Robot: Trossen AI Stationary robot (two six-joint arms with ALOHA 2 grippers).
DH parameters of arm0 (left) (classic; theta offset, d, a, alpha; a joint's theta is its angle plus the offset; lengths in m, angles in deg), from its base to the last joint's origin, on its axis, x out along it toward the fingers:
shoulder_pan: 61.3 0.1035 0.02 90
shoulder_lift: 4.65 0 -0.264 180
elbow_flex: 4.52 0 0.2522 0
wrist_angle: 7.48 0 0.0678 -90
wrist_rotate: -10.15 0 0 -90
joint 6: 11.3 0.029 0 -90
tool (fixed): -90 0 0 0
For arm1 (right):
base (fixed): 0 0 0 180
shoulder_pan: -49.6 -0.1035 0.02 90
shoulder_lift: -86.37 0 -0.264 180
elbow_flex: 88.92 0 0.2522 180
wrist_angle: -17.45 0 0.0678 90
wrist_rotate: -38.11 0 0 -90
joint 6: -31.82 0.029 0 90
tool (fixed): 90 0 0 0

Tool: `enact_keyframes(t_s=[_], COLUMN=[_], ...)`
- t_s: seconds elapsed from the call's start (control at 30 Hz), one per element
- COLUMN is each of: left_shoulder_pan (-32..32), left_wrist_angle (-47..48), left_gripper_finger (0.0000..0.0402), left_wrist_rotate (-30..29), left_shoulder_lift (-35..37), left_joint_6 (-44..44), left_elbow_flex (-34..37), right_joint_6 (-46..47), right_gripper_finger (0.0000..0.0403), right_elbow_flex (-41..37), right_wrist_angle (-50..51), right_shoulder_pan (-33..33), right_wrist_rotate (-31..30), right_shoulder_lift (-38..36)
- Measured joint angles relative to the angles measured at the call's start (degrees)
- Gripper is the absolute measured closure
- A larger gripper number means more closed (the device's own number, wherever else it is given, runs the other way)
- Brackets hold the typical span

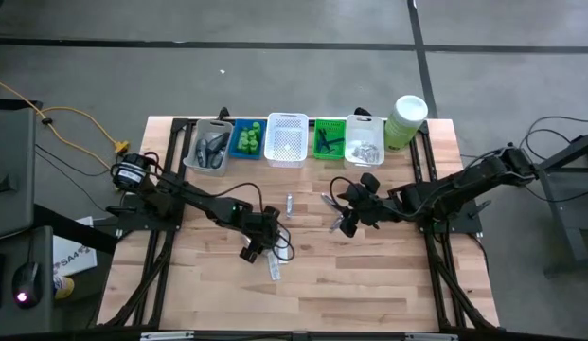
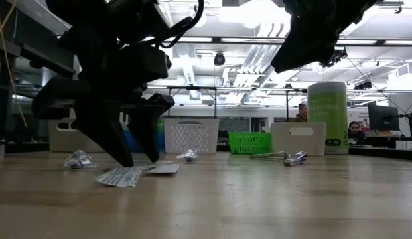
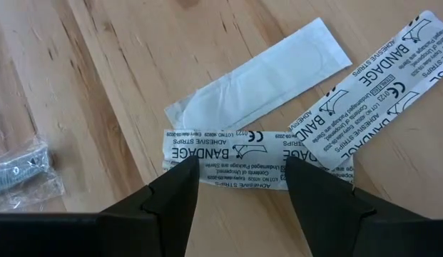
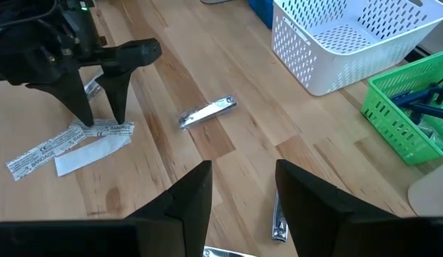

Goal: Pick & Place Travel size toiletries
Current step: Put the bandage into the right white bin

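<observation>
Left wrist view: the left gripper (image 3: 239,187) stands with its two dark fingers spread over a printed bandage strip (image 3: 257,160) lying flat on the wooden table (image 3: 100,93), the tips straddling the strip without clenching it. Just beyond it lie a blank white strip (image 3: 260,71) and a second printed strip (image 3: 371,89), which overlaps the first one's end; a small clear packet (image 3: 21,168) sits off to one side. Farther along the table, the right gripper (image 4: 242,189) hovers with its fingers parted and nothing between them, above a silvery nail clipper (image 4: 279,223), with another clipper (image 4: 207,112) beyond it. At the far edge stand the white basket (image 1: 286,138) and the green basket (image 1: 328,140).
</observation>
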Motion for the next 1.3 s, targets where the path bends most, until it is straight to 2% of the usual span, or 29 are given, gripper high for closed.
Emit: enact_keyframes(t_s=[0.13, 0.53, 0.8, 0.97, 1.3], left_shoulder_pan=[0.0, -0.1, -0.1, -0.1, -0.1], left_wrist_angle=[0.5, 2.9, 3.4, 4.0, 4.7], left_gripper_finger=[0.0210, 0.0302, 0.0343, 0.0334, 0.0255], left_wrist_rotate=[0.0, 0.4, 0.6, 0.6, 0.4], left_shoulder_lift=[0.0, 0.0, 0.0, 1.2, 2.9], left_joint_6=[-1.4, -5.8, -7.4, -7.4, -7.3], left_elbow_flex=[0.0, 0.0, 0.0, 0.3, 0.1], right_joint_6=[0.0, 0.1, 0.5, 0.8, 0.9], right_gripper_finger=[0.0254, 0.0254, 0.0254, 0.0254, 0.0254], right_elbow_flex=[0.0, 0.0, 0.0, 0.0, 0.0], right_wrist_angle=[0.0, 0.0, 0.0, 0.1, 0.5], right_shoulder_pan=[0.0, 0.0, -0.2, -0.4, -0.4], right_wrist_rotate=[0.0, 0.3, 1.5, 2.5, 3.4], right_shoulder_lift=[0.0, 0.0, 0.0, 0.0, 0.0])
